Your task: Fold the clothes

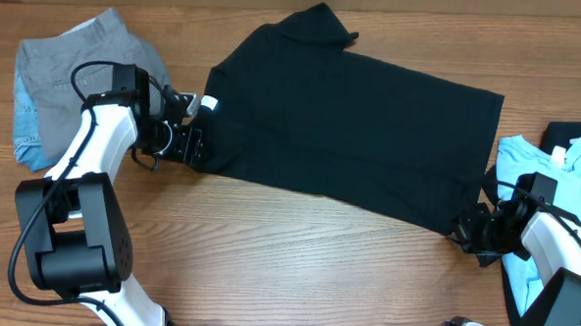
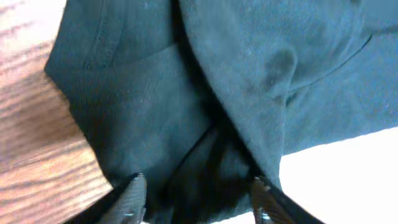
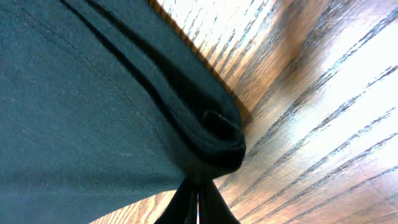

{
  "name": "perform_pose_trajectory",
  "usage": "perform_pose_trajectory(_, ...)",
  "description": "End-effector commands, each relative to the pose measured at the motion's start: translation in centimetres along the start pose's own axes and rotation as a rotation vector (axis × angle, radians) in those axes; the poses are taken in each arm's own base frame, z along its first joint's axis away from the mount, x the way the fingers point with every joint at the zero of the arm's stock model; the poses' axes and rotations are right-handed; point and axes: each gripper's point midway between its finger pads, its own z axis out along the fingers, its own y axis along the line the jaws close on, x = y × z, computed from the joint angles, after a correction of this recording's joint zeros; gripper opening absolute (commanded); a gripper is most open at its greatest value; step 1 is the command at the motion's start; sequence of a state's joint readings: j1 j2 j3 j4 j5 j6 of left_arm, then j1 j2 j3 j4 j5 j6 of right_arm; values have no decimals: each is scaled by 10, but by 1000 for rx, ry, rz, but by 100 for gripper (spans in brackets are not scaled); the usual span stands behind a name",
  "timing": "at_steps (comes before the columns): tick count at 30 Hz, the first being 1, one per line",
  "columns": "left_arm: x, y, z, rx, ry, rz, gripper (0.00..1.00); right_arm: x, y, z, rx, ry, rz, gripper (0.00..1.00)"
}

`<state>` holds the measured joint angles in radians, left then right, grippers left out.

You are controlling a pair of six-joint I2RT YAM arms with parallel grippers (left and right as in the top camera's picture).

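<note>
Right end effector (image 3: 198, 202): clenched. It is grasping a bunched corner of the black short-sleeved T-shirt (image 1: 351, 126), and the cloth rolls up fat just ahead of my fingertips. That corner is the near hem corner, on my right, low against the wooden bench (image 1: 267, 250).

Left end effector (image 2: 199, 196): fingers (image 2: 132, 196) stand apart, so I read it as released. Black cloth lies slack in the gap between them and does not look pinched. The neck seam runs just ahead. In the overhead view this end effector sits at the collar end, with the small white neck label (image 1: 210, 102) right beside it.

Shirt: spread flat on the bench between my two arms. Long axis runs from the collar at my left to the hem at my right, slanting nearer to me at the right end. One sleeve (image 1: 321, 27) pokes out on the far edge. Each arm has its own end; neither has to cross over.

Judgement: the fold turns on that left-to-right axis. My left must close on the collar edge before both ends can lift together.

Farther out: light blue T-shirt (image 1: 526, 159) on the far right, folded grey trousers (image 1: 89, 56) on the far left, both apart from the work.
</note>
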<state>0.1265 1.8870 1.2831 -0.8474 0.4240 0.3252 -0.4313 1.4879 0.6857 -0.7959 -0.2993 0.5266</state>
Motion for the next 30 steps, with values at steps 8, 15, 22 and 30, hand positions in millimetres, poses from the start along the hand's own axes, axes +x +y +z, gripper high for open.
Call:
perform_pose_trajectory(8,-24,-17,-41,48,-23,152,55,-4,-8,1,39,-22,-1,4)
perform_pose_trajectory(15,0,-40,-3,38,85,294,62,-4,-8,1,39,-23,-1,4)
perform_pose_trajectory(22,8,-23,15,-108,132,283,31,-4,-8,1,39,-22,-2,4)
perform_pose_trajectory(30,-38,18,4,-276,-64,116,4,-2,-18,0,92,-25,8,4)
